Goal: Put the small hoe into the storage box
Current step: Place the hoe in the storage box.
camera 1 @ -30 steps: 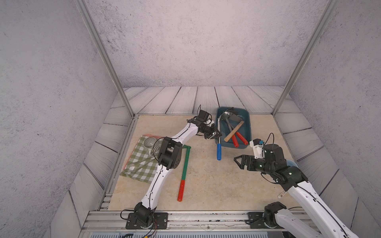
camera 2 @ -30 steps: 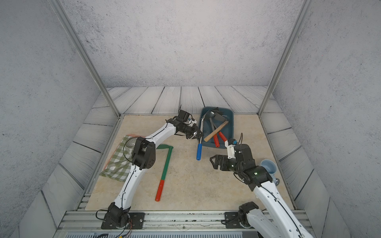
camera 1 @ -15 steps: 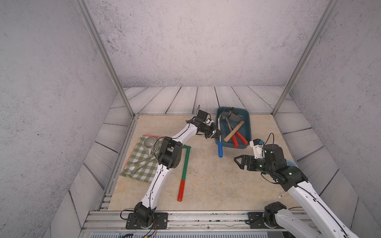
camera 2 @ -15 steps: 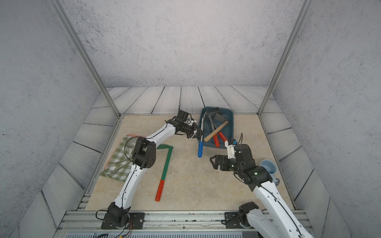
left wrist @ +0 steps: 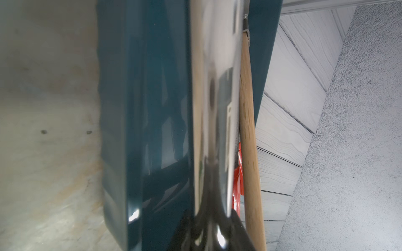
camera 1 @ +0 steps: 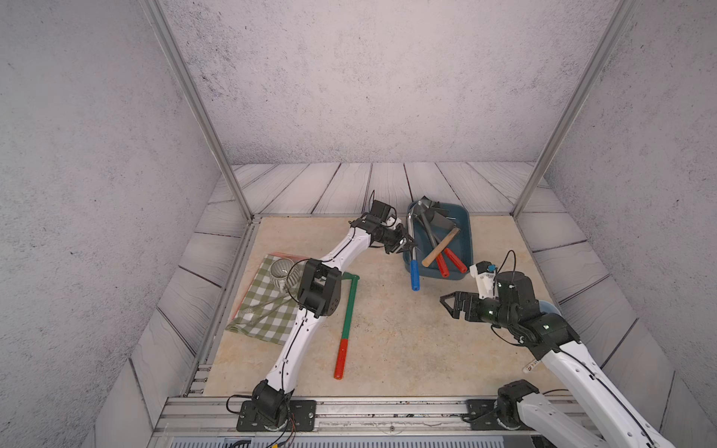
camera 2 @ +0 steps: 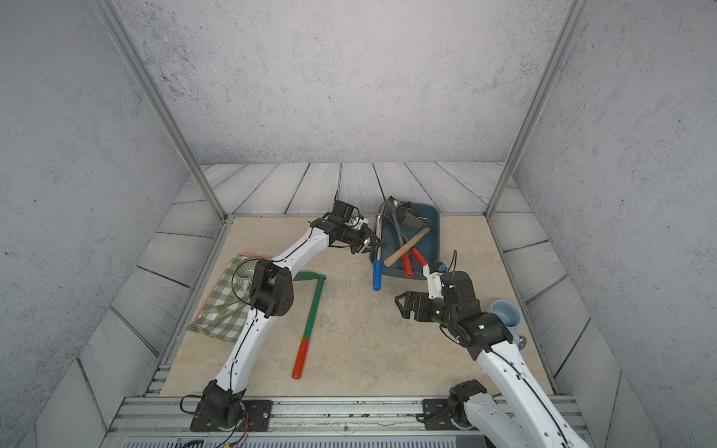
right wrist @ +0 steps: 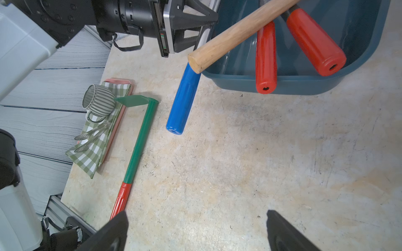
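- In both top views the small hoe (camera 1: 414, 273) (camera 2: 376, 276) has a bright chrome shaft and a smooth, round blue grip. Its long axis runs far to near. The metal head sits in the far left corner of the storage box (camera 1: 467, 248) (camera 2: 436, 240), the shaft follows the box's left rim, and the grip sticks out past the near left corner over the worktop (camera 1: 407, 341).
- The left tool (camera 1: 407, 245) is clamped on the chrome shaft, just beside that rim. The right tool (camera 1: 446, 306) hangs near and right of the box, its fingers apart with nothing between them.
- The box is shallow, glossy teal plastic with rounded corners. Inside it a wooden handle (camera 1: 440, 246) crosses two red grips (camera 1: 456, 260).
- Left wrist view: the shaft, blurred and mirror-like, runs along the box's teal wall (left wrist: 134, 108), with the wooden handle beside it.
- Right wrist view: the blue grip (right wrist: 182, 102) points near and left. To its left a long green tool (right wrist: 141, 139) with a flat blade and red end lies on the speckled beige worktop. It is beside a checked cloth (right wrist: 91, 156) that carries a ribbed cup (right wrist: 99, 100).
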Robot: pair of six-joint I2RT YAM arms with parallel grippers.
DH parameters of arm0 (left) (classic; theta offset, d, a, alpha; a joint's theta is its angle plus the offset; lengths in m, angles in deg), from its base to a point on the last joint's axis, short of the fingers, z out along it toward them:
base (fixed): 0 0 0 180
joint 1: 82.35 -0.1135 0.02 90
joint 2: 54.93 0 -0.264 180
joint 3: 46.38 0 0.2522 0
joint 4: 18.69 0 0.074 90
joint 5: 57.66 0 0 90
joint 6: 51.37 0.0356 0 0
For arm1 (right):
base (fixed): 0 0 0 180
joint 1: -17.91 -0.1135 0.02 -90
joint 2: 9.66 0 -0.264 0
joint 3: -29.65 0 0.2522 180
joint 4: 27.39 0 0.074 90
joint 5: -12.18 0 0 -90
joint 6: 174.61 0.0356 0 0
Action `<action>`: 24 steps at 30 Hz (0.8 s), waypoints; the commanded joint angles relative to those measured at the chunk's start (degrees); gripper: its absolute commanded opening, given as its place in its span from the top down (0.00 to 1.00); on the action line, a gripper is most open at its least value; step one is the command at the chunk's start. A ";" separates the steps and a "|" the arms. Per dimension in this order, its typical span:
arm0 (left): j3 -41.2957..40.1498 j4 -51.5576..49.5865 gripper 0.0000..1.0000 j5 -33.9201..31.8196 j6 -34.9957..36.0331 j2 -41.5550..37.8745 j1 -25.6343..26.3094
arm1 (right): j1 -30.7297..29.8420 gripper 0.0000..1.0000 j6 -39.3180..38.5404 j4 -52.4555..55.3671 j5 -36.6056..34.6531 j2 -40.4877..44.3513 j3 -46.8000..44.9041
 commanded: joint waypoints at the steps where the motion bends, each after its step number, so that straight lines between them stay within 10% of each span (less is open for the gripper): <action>1: 1.77 2.10 0.80 1.32 0.22 1.29 -0.47 | 0.21 0.01 -0.51 0.58 -0.79 0.98 -0.53; 15: -0.19 1.23 0.86 2.96 -0.58 2.46 0.06 | 0.22 0.01 -0.48 0.45 -0.57 1.09 -0.80; 24: -0.22 -2.73 0.67 0.97 2.44 2.13 -0.18 | 0.22 0.01 -0.40 0.08 -0.33 1.08 -1.12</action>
